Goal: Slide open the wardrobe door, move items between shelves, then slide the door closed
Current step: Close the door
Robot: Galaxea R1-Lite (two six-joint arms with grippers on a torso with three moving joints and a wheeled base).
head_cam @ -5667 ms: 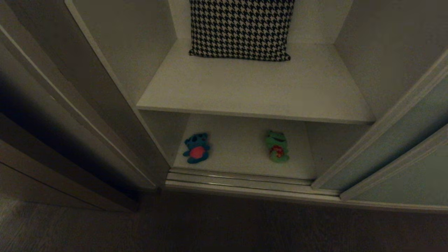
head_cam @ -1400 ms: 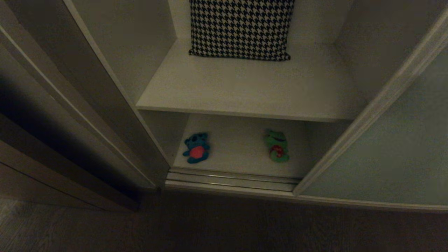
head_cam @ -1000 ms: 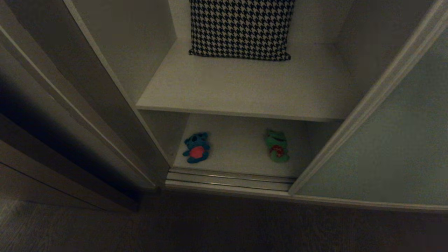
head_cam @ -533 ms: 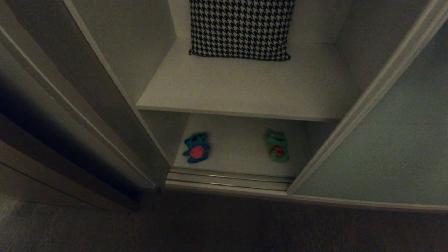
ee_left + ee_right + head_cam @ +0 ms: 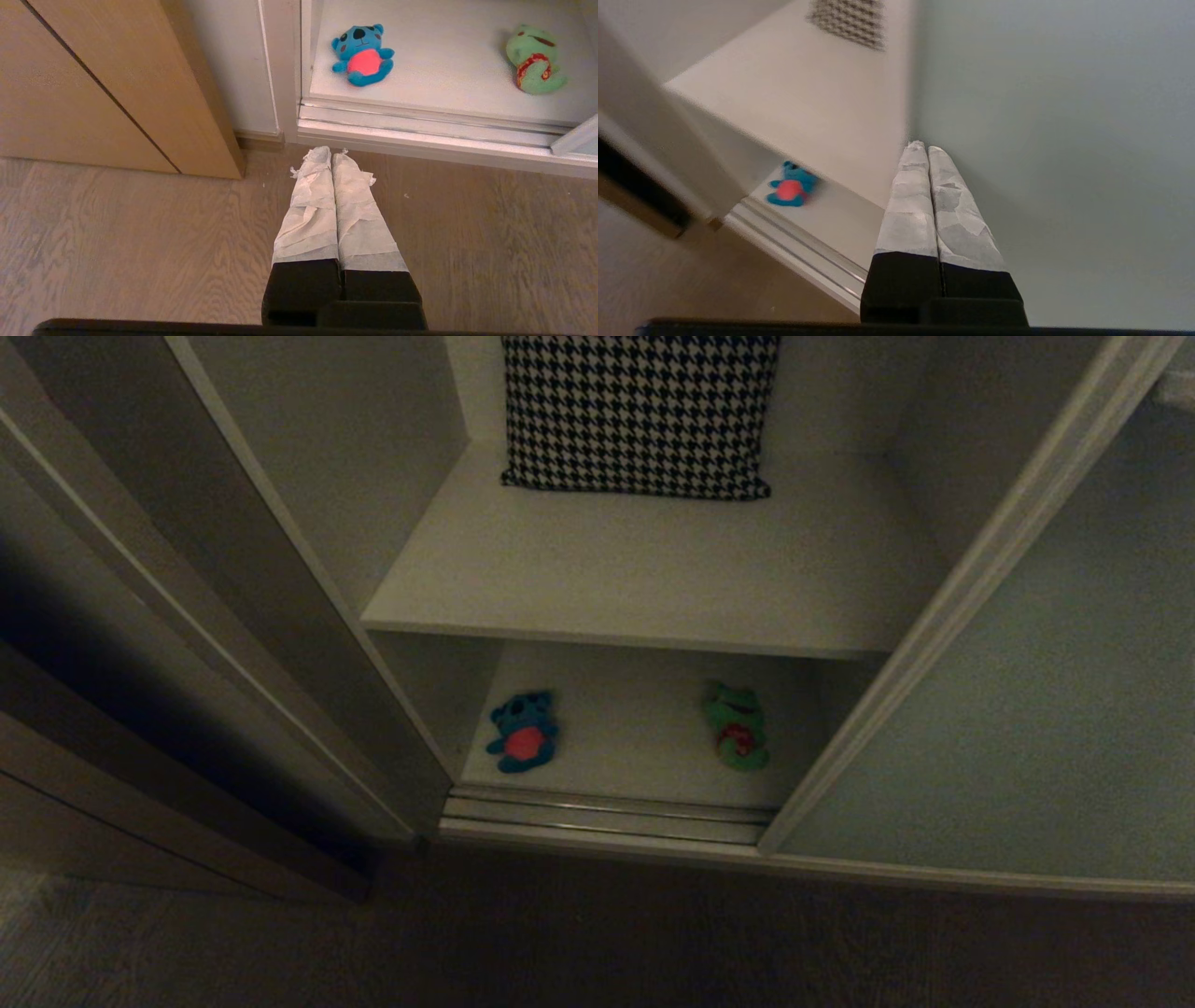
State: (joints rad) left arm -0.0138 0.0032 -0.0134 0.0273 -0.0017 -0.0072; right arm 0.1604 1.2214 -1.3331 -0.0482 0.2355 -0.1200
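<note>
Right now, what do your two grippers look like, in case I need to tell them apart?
They look alike. The left gripper and the right gripper each have two long fingers that taper to the tip, wrapped in crinkled white tape with frayed edges, on a black base. No cables or markings show on either, so only the view tells them apart.

- The pale grey-green sliding door (image 5: pixel 1046 709) is being seen partly covering the opening's right side.
- A blue bear (image 5: pixel 523 732) and a green frog (image 5: pixel 738 726) are being kept well apart, lying on the white bottom shelf (image 5: pixel 635 728).
</note>
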